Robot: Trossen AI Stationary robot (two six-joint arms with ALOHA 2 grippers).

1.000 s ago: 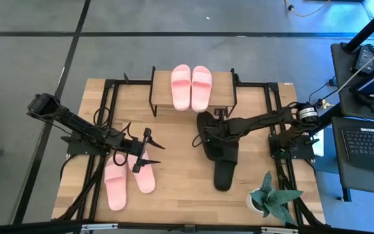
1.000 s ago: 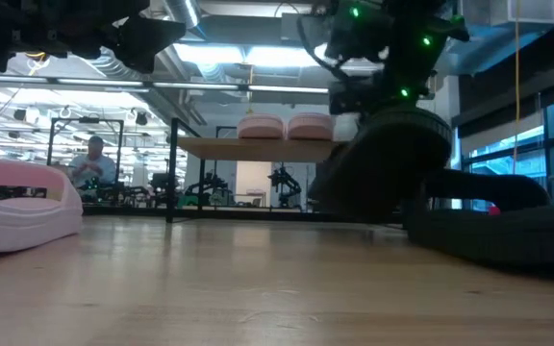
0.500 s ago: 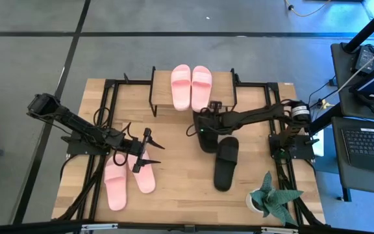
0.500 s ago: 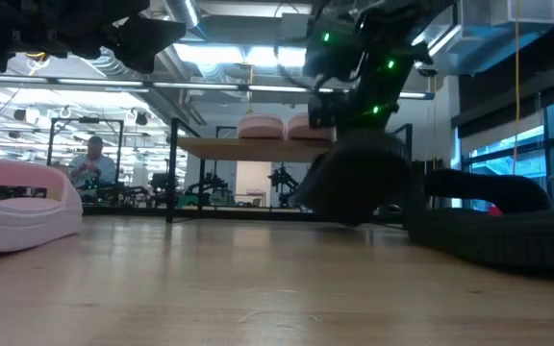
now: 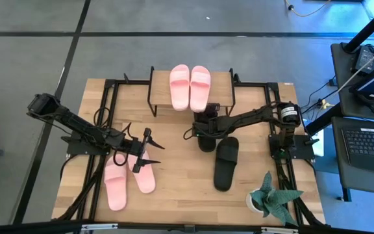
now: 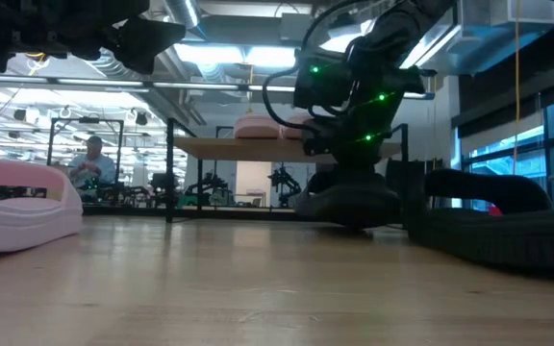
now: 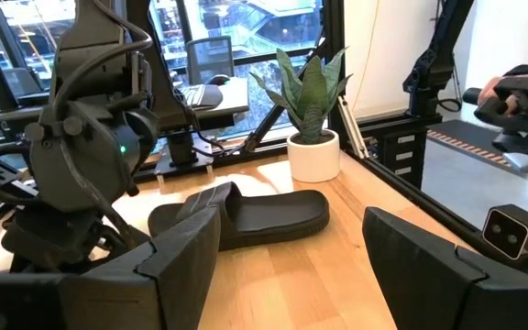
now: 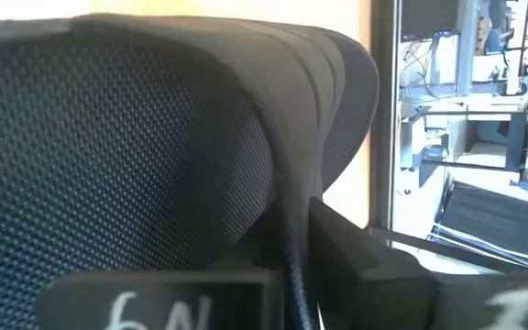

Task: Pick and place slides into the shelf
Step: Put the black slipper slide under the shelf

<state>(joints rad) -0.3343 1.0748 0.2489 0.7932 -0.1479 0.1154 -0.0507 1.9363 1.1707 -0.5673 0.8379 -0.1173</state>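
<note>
A black slide (image 5: 206, 142) lies at the shelf's (image 5: 223, 97) near edge, partly under its top board, with my right gripper (image 5: 203, 127) shut on it. In the low view this slide (image 6: 349, 204) rests on the table. Two pink slides (image 5: 190, 86) sit on the shelf's top board. A second black slide (image 5: 226, 162) lies flat on the table nearer the front. My left gripper (image 5: 153, 148) stands open and level above two pink slides (image 5: 115, 187) (image 5: 143, 177) at the table's left, touching nothing. My right gripper pinches the black slide's wide strap at its edge (image 8: 291, 215) between its two fingers; the mesh inner side of the strap (image 8: 136, 137) fills the wrist view. The fingers slant down from the table's right side. The slide's sole is down on the table.
A potted plant (image 5: 268, 195) stands at the near right corner. Black frame rails run along both sides of the table (image 5: 174, 195). Beyond the table the low view shows a person (image 6: 92, 163) seated far off.
My right gripper has gone down and toward the far edge, to the shelf, carrying the black slide. The slide hung tilted and clear of the table; now it lies on the table with its far part under the shelf's board.
</note>
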